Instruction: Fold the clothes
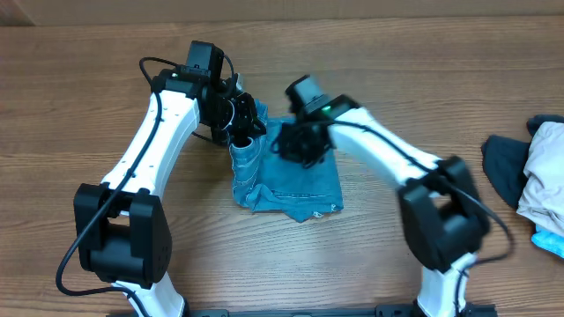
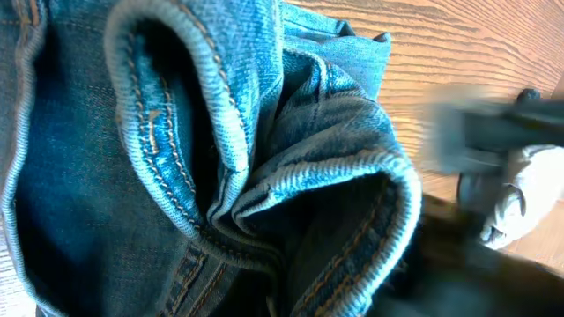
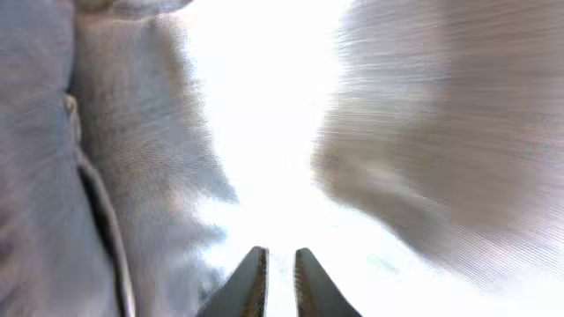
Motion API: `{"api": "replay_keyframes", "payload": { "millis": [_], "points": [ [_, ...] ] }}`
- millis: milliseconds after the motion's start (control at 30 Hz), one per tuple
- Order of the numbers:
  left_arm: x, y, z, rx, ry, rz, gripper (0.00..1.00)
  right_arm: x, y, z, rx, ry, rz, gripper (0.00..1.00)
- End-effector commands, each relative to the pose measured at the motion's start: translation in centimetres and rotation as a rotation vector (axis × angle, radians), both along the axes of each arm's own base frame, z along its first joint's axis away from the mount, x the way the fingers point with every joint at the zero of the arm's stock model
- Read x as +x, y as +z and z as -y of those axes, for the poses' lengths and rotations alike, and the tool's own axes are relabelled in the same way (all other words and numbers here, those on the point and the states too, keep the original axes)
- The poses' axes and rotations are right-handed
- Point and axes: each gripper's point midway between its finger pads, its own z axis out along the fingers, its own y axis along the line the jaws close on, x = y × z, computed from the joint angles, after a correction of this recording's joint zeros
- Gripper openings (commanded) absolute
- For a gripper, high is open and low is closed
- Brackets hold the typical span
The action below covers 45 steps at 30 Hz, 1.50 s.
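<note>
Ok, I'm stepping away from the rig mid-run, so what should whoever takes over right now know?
Left end effector: seems shut on a raised fold of the jeans, at their left side.
Right end effector: fingers nearly together, nothing seen between them, above the jeans.
Jeans: mid-table, already in a compact, uneven bundle.
Left to do: lay the raised fold down and flatten; other clothes wait at the table's right edge.
</note>
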Motion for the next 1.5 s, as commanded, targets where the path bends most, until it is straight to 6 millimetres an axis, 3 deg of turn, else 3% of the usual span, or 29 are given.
{"api": "replay_keyframes", "payload": {
  "millis": [0,33,67,100,167,233,400,533,633,867,1067,1133,1200,1267,1367,1467],
  "points": [
    [0.0,1.7,0.8,-0.037,0.007,0.016,0.05,3.1,7.9,6.1,-0.057,-0.109,0.214,0.22],
    [0.0,1.7,0.8,-0.04,0.015,0.01,0.04,3.5,9.6,8.8,-0.066,-0.165,0.235,0.27],
    [0.0,1.7,0.8,-0.04,0.02,0.006,0.04,3.7,10.4,10.7,-0.073,-0.207,0.24,0.29],
    [0.0,1.7,0.9,-0.042,0.025,0.001,0.04,4.0,11.0,13.9,-0.087,-0.264,0.235,0.31],
    [-0.1,1.7,1.1,-0.042,0.026,-0.003,0.04,4.1,10.5,16.3,-0.074,-0.245,0.212,0.3],
    [-0.1,1.9,2.1,-0.052,0.029,0.001,0.04,3.4,8.5,17.2,-0.061,-0.202,0.171,0.29],
    [-0.7,1.9,5.9,-0.035,0.01,0.025,0.06,2.0,3.9,16.4,-0.019,-0.183,0.113,0.27],
    [-1.2,1.5,7.2,0.015,0.03,0.028,0.06,0.6,0.3,16.5,-0.032,-0.18,0.037,0.28],
    [-1.3,1.5,7.5,0.011,0.032,0.025,0.04,0.4,-2.0,17.8,-0.115,-0.193,-0.001,0.28],
    [-1.7,2.3,9.5,-0.02,-0.016,0.057,0.04,-0.1,-3.9,18.4,-0.157,-0.195,-0.048,0.3],
    [-2.8,1.6,11.7,0.066,-0.055,0.12,0.08,-0.1,-3.6,17.1,-0.084,-0.183,-0.058,0.3],
    [-3.3,1.1,12.8,0.098,-0.079,0.143,0.22,0.1,-3.5,16.7,-0.059,-0.178,-0.053,0.3],
    [-3.6,0.6,13.5,0.113,-0.093,0.151,0.23,0.1,-3.5,16.7,-0.059,-0.178,-0.054,0.3],
    [-3.7,0.1,14.4,0.11,-0.109,0.159,0.32,0.1,-3.5,16.7,-0.059,-0.179,-0.054,0.3],
    [-3.6,-0.7,15.0,0.103,-0.12,0.155,0.32,0.2,-3.5,16.7,-0.058,-0.179,-0.05,0.3],
    [-3.9,-2.7,15.7,0.119,-0.138,0.124,0.3,0.3,-3.5,16.7,-0.057,-0.18,-0.045,0.3]
  ]
}}
